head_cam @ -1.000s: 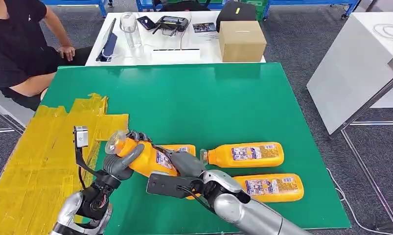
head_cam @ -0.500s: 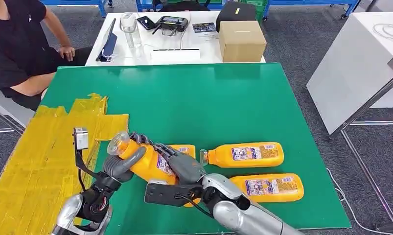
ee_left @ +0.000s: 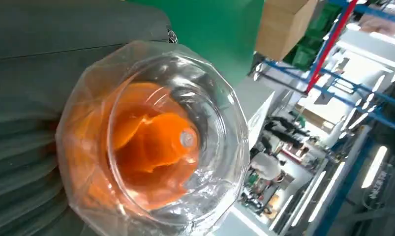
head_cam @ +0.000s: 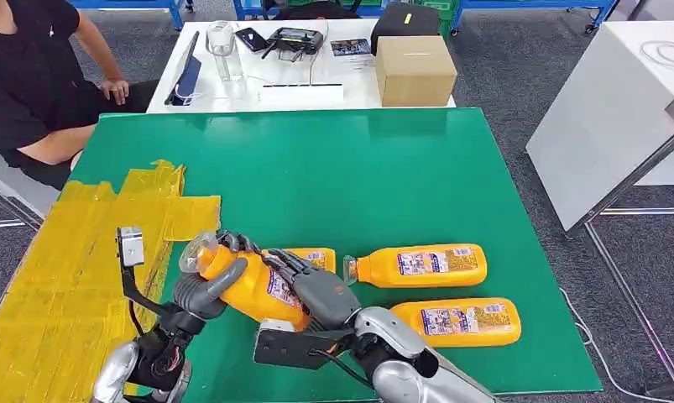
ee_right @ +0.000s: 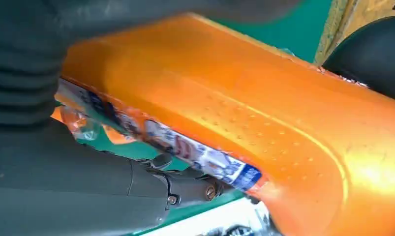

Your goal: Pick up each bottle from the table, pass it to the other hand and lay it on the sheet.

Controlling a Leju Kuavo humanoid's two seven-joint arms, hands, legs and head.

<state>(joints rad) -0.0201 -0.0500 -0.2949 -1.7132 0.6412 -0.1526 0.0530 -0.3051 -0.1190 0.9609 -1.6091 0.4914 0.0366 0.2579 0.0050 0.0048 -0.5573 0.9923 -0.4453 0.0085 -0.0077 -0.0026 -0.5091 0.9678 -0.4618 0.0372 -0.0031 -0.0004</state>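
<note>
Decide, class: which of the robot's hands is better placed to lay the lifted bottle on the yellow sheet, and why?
Probably the left hand. It grips the bottle near its clear cap and sits beside the yellow sheet. The right hand is open beside the bottle's body farther from the sheet, toward the other bottles.

Orange bottle (head_cam: 251,287) in left hand (head_cam: 201,290), right hand (head_cam: 316,295) open.

Four orange bottles show: one held bottle (head_cam: 253,285), one partly hidden bottle (head_cam: 316,257), and two lying bottles (head_cam: 417,265) (head_cam: 459,321). One cardboard box (head_cam: 415,70) stands behind. One person (head_cam: 31,80) sits nearby.
</note>
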